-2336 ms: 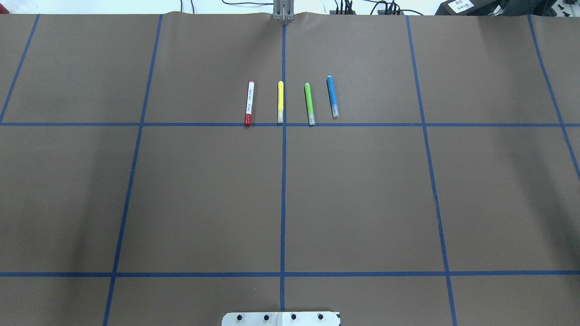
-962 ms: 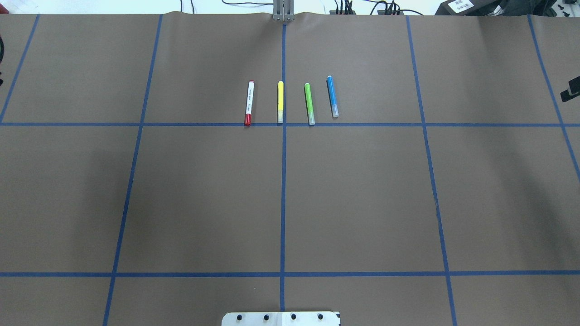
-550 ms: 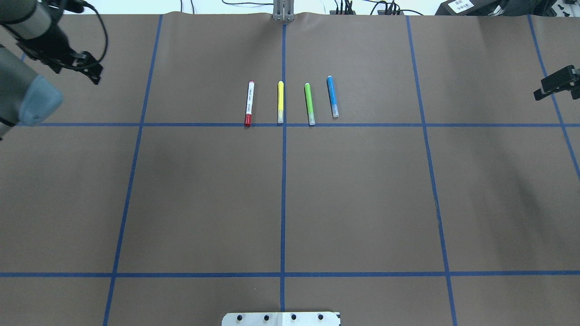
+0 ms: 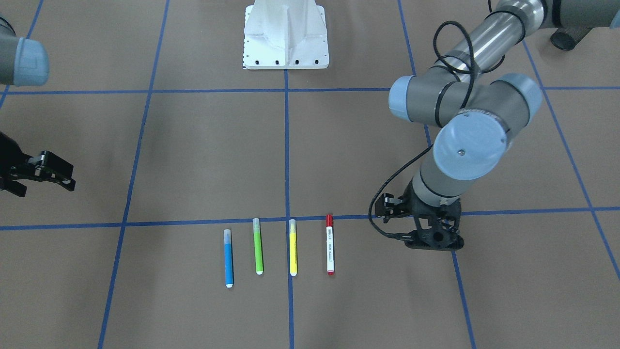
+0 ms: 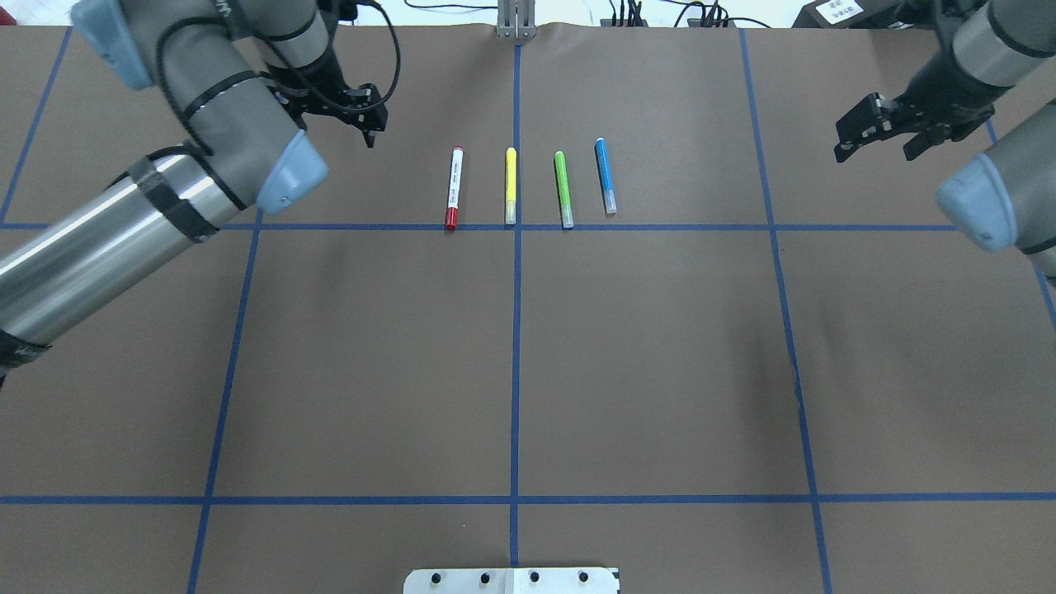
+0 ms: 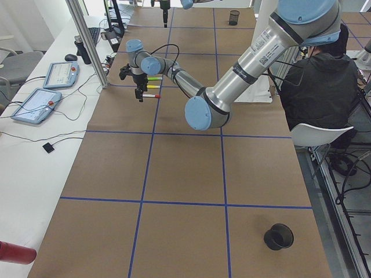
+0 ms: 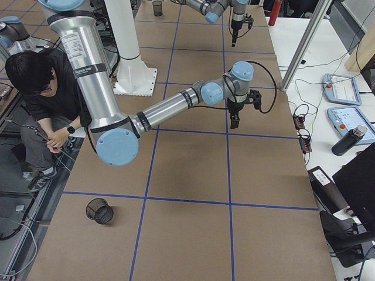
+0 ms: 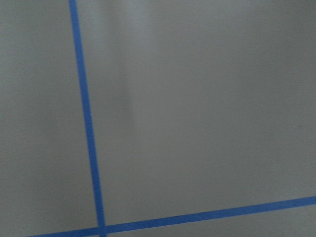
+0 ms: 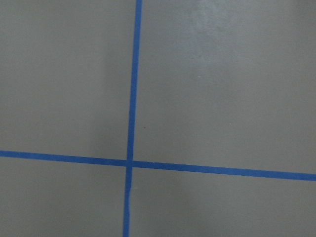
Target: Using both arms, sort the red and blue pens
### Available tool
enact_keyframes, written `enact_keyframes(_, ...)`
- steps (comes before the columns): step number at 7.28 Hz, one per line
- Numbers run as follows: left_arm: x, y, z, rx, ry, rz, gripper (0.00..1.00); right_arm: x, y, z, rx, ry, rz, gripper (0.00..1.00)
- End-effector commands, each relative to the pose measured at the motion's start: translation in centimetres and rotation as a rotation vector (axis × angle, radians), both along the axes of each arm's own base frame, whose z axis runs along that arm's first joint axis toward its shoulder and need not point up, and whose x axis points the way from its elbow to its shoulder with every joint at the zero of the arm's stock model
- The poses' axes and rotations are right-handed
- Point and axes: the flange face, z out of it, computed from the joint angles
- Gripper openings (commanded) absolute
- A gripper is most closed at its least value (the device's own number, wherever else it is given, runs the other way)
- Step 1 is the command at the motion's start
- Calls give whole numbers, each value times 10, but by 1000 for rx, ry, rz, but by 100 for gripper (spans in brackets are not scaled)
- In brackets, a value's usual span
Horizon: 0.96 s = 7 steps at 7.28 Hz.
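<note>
Brown paper surface (image 5: 660,371): white red-capped pen (image 5: 454,188), bright blue pen (image 5: 605,175) lie ungripped. Black left end effector (image 5: 373,132) near red-capped pen, opening unclear; right end effector (image 5: 876,153) spread, empty.

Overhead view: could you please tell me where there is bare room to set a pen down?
Both central squares between the pen row and the base plate are bare. Crowded: that row, red pen, yellow marker, green marker, blue pen, with the left gripper close by.

Brown table (image 5: 660,371), blue tape grid (image 5: 516,330); row: red pen (image 5: 453,188), yellow marker (image 5: 511,186), green marker (image 5: 563,189), blue pen (image 5: 605,176).
</note>
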Motion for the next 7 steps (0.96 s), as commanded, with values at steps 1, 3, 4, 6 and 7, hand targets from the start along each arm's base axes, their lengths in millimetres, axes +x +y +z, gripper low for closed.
enact_keyframes(1, 65, 0, -28, -14, 71, -39, 99, -37, -17, -18, -8, 26, 15, 100)
enact_keyframes(3, 127, 27, -33, 19, 32, -42, 94, -55, -32, -36, -49, 15, 53, 100)
enact_keyframes(4, 149, 40, -23, 27, 22, -38, 93, -61, -32, -40, -67, 11, 67, 100)
enact_keyframes(6, 165, 47, -11, 19, 29, -44, 88, -64, -31, -41, -71, 10, 67, 100)
enact_keyframes(7, 165, 46, -9, 20, 30, -44, 86, -65, -31, -40, -72, 11, 65, 100)
